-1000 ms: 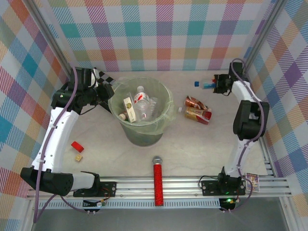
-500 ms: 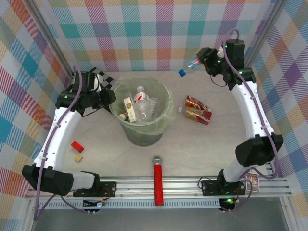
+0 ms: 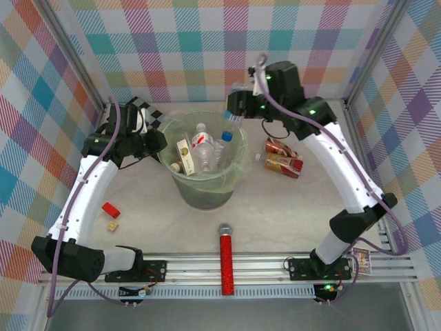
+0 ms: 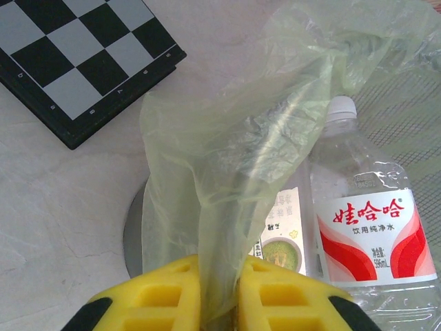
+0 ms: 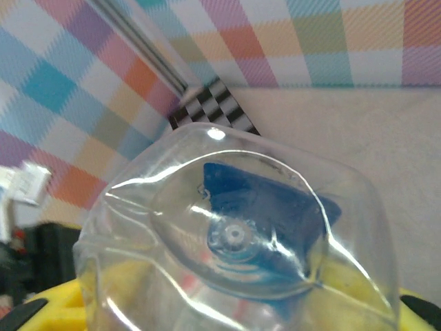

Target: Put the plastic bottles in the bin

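The left end effector (image 4: 219, 293) is clenched on the liner (image 4: 227, 138) of the bin (image 3: 203, 193) (checkerboard (image 4: 76, 55) close behind). Inside the bin lies a red-labelled bottle (image 4: 372, 227). Above the bin's far rim, the right end effector (image 3: 233, 116) grasps a clear bottle (image 5: 234, 234). Two crushed bottles (image 3: 282, 157) lie on the desk (image 3: 289, 200) to the right.

Bin (image 3: 200, 194) stands mid-table, mouth open from above but part-filled w/ bottles (image 3: 203, 148). Left rim blocked: left gripper (image 3: 156, 141) pinches the liner (image 4: 227, 138) there, checkerboard (image 3: 146, 109) just beyond on the far left. Right gripper (image 3: 234, 109) w/ clear bottle (image 5: 234, 234) hangs over the far-right rim, its arm spanning the right side. Two red-labelled bottles (image 3: 283, 157) lie right of bin. Bare tabletop near-right. Microphone (image 3: 225, 265) near-centre, red block (image 3: 110, 209) & tan block (image 3: 111, 225) near-left
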